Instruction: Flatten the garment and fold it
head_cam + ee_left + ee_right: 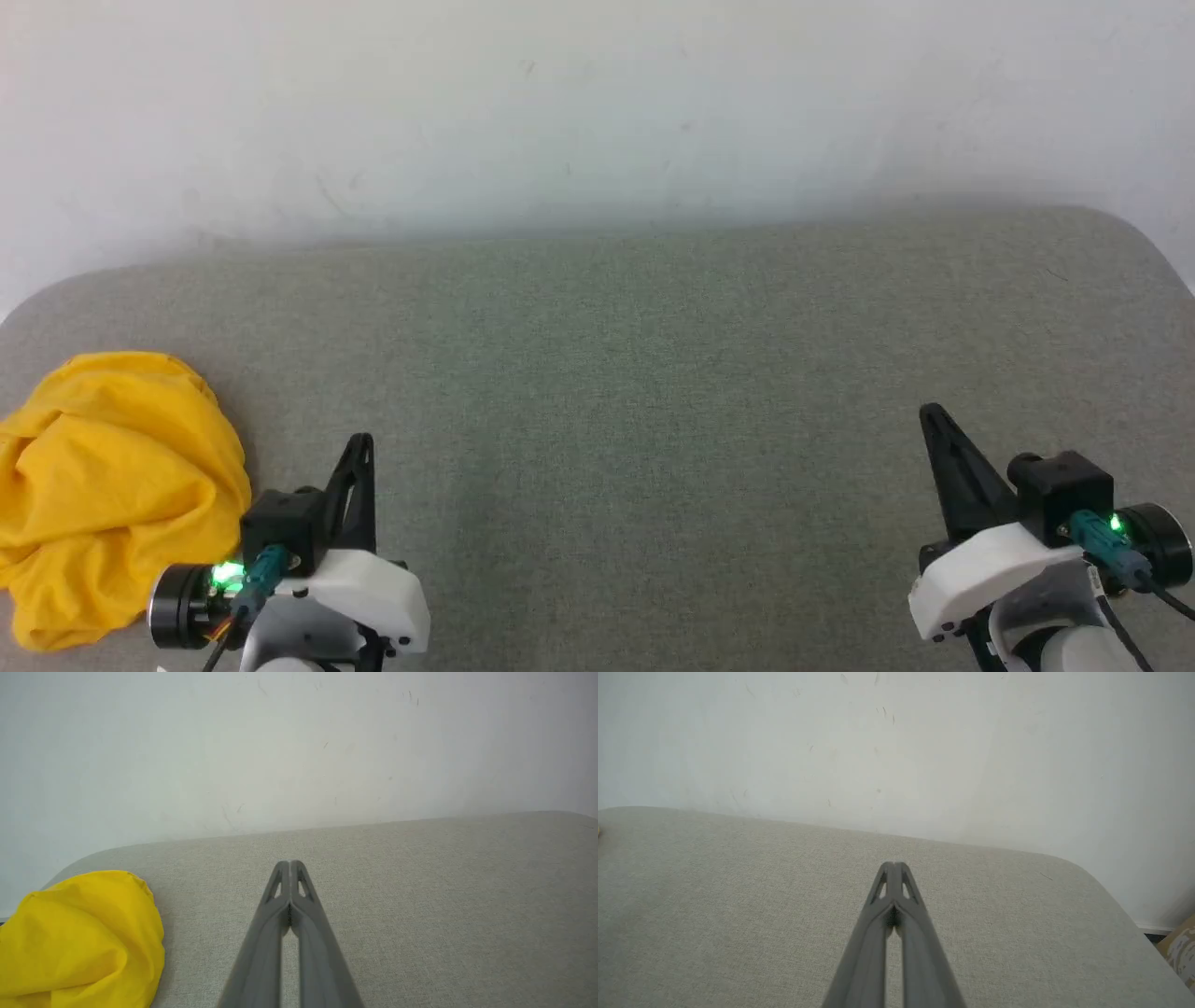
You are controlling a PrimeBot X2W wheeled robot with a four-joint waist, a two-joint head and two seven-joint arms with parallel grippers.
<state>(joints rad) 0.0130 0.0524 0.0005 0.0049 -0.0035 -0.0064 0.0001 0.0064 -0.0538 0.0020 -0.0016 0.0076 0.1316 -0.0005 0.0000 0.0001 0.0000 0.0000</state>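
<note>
Garment (pixel 112 495) lies crumpled at the left edge of the grey cushion (pixel 653 373), just beside your left gripper (pixel 362 442). Both claws are empty, fingers pressed together; your right gripper (pixel 930 413) sits well apart from it.

You've got the garment (pixel 103 485) as a bright yellow crumpled heap w/ deep creases, not flat or folded, lying at L edge of tabletop (pixel 653 373), near front.

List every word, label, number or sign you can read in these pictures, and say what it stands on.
None can be read.
The garment shows plain yellow folds, no lettering.
Pale marks on the brown box at the right wrist view's edge are too blurred to read.
</note>
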